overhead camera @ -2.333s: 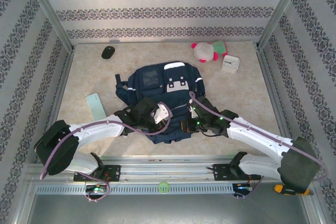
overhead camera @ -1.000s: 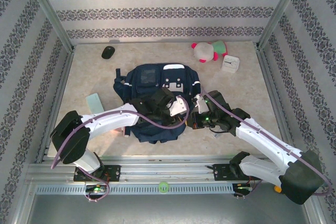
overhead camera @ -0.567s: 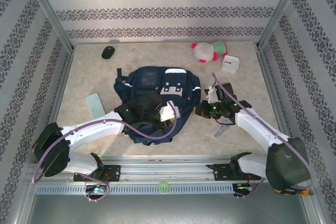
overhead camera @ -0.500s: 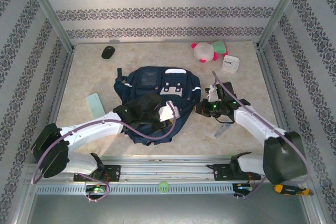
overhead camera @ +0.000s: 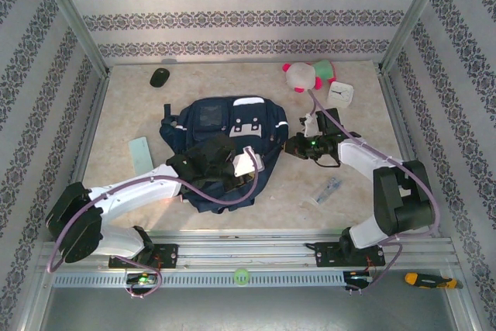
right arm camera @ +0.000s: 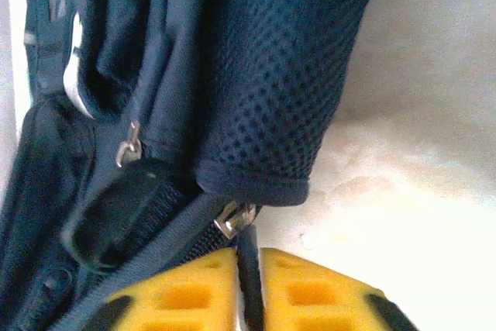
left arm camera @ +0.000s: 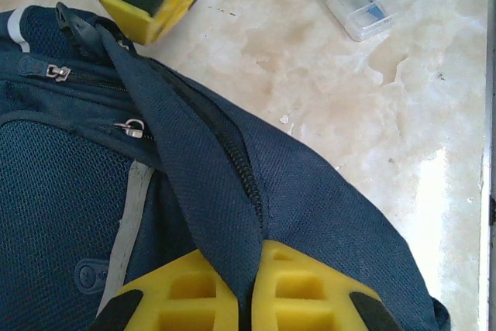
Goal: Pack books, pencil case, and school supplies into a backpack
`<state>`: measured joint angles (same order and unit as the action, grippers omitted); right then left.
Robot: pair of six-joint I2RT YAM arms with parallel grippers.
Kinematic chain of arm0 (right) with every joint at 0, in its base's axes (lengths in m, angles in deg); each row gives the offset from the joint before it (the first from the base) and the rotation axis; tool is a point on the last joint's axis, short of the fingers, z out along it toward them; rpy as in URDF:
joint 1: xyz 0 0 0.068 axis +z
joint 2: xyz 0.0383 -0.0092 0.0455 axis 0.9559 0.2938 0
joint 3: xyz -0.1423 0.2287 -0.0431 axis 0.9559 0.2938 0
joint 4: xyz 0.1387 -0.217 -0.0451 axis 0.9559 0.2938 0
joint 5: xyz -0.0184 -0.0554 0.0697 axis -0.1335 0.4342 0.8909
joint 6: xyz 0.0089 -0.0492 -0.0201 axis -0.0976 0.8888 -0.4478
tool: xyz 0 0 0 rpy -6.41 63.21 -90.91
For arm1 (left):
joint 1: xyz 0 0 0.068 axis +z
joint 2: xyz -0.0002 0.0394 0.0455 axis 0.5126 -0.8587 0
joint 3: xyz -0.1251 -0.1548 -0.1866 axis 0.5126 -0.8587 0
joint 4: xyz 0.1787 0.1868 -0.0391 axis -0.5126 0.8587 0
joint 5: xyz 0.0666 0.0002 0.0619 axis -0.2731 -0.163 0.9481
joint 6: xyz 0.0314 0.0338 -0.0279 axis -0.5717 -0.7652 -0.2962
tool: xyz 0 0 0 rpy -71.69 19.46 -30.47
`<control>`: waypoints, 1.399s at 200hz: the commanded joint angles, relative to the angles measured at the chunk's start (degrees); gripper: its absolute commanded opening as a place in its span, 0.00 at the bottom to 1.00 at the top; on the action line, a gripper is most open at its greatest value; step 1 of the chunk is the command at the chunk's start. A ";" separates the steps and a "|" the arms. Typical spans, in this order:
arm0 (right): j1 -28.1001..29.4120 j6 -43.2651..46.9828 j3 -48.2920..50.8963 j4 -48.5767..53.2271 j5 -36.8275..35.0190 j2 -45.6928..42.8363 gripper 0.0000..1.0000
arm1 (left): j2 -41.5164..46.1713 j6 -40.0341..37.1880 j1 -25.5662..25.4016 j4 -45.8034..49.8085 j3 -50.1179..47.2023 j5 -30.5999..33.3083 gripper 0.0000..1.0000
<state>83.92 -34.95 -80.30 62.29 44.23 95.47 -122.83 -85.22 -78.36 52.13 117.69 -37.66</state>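
The left gripper clamps its jaws on a zipper-edge fold of the backpack, mid-surface. The right gripper, jaws nearly closed at the 3 o'clock zipper pull, shows no confirmable grip. Opposed, even tension should widen the opening; the teal square at 9 o'clock and clear packet at 4 o'clock obstruct nothing.

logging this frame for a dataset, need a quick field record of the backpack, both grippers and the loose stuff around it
backpack: navy, lying flat, front up
left gripper: shut, pinching a fold of backpack fabric beside a zip
right gripper: fingers nearly together on a dark strip at the backpack's right side
unpacked: flat teal square left of backpack; clear packet to its right
far edge: black mouse, plush toy, white clock
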 commanded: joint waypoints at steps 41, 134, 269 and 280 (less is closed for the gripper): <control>-2.06 -0.31 2.46 4.74 -5.47 -15.74 0.50 | -14.88 -3.68 3.77 -12.57 7.29 -7.03 0.11; 8.12 -8.14 7.02 8.07 -5.56 -24.53 0.54 | -2.49 10.06 5.84 -4.98 3.33 -1.18 0.77; 10.82 -10.82 11.76 -1.41 -8.50 -16.25 0.52 | -14.56 -4.34 5.81 -6.32 5.51 12.91 0.18; 9.44 -10.09 11.93 -1.03 -7.70 -17.54 0.52 | -11.26 -2.76 5.95 -6.47 4.71 11.98 0.03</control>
<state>95.59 -45.90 -69.14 62.01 36.45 80.74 -140.05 -88.60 -73.12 47.67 124.16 -28.85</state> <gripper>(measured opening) 0.518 0.182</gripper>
